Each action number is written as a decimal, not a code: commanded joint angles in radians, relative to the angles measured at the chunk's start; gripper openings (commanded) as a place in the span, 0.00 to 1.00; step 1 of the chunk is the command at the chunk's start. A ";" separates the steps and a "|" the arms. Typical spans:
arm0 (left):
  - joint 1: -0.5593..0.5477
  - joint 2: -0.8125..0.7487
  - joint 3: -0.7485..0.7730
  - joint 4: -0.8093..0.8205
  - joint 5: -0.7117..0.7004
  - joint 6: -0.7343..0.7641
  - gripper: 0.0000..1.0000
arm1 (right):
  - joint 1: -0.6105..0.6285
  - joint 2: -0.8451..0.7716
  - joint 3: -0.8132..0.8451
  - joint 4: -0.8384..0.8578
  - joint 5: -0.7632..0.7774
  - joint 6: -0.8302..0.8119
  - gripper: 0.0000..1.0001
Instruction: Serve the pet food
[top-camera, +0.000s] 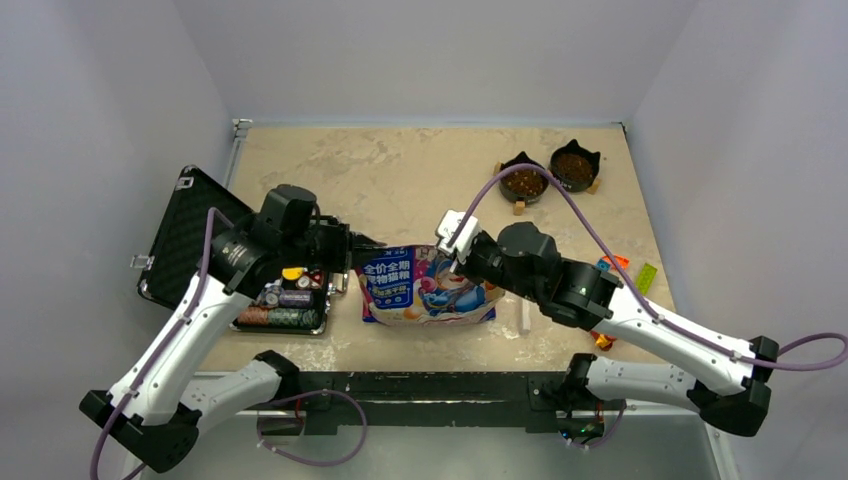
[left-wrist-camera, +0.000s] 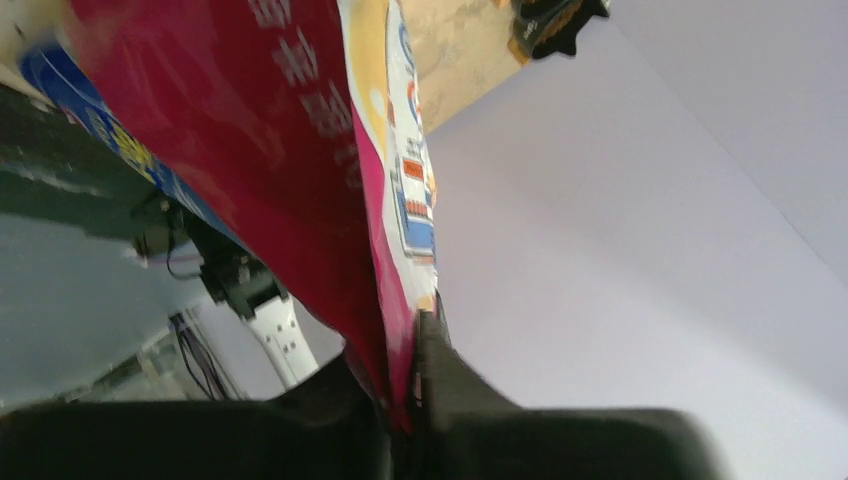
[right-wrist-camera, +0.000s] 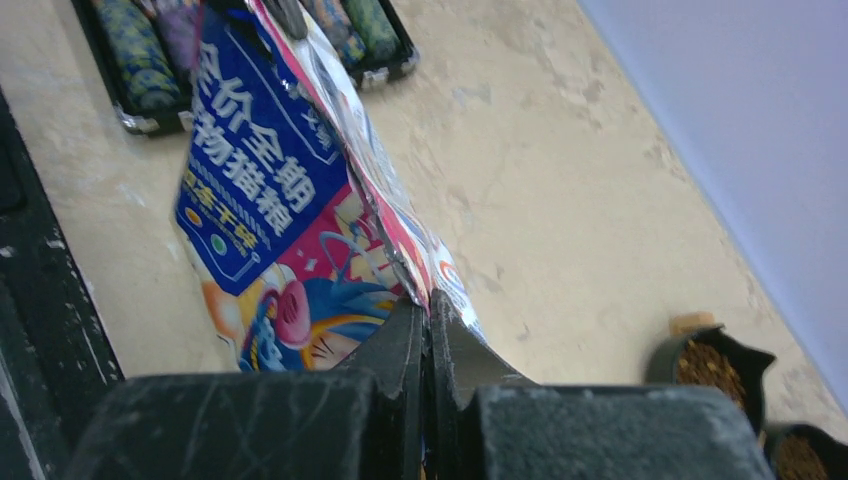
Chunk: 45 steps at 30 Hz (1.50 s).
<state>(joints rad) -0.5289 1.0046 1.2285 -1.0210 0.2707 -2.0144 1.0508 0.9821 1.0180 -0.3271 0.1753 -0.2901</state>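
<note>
Broadly, the surface (top-camera: 400, 170) has the pet food bag (top-camera: 425, 290) at its middle, well apart from two bowls (top-camera: 521, 160) at the far right, both already holding kibble (top-camera: 524, 183). The left fingers (left-wrist-camera: 420, 345) are clamped shut on a top corner of the bag, and the right fingers on its top edge near the middle. Uneven pulling could slip the foil free or scatter pellets

We see the bag (top-camera: 428, 288) mid-desk (top-camera: 400, 170), near the front edge. Left claw (left-wrist-camera: 405, 345) is at its left edge and right claw (right-wrist-camera: 425, 318) at its top edge near the middle. Chip tray (top-camera: 285, 308) sits just left. A bowl (top-camera: 507, 172) and a second bowl (top-camera: 595, 160) sit side by side back right, with kibble (top-camera: 524, 184) in both.
</note>
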 joint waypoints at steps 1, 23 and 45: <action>0.057 -0.063 -0.076 -0.001 -0.071 0.035 0.28 | -0.071 0.026 0.143 -0.204 0.010 -0.031 0.02; 0.056 -0.088 -0.082 0.026 -0.091 -0.004 0.00 | 0.134 0.446 0.497 -0.154 0.019 -0.112 0.54; 0.063 -0.141 -0.057 -0.078 -0.199 -0.063 0.00 | 0.028 0.250 0.240 -0.129 0.615 0.060 0.00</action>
<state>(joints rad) -0.4938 0.9169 1.1309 -0.9802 0.1864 -2.0842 1.2259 1.3705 1.2926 -0.3031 0.4191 -0.2623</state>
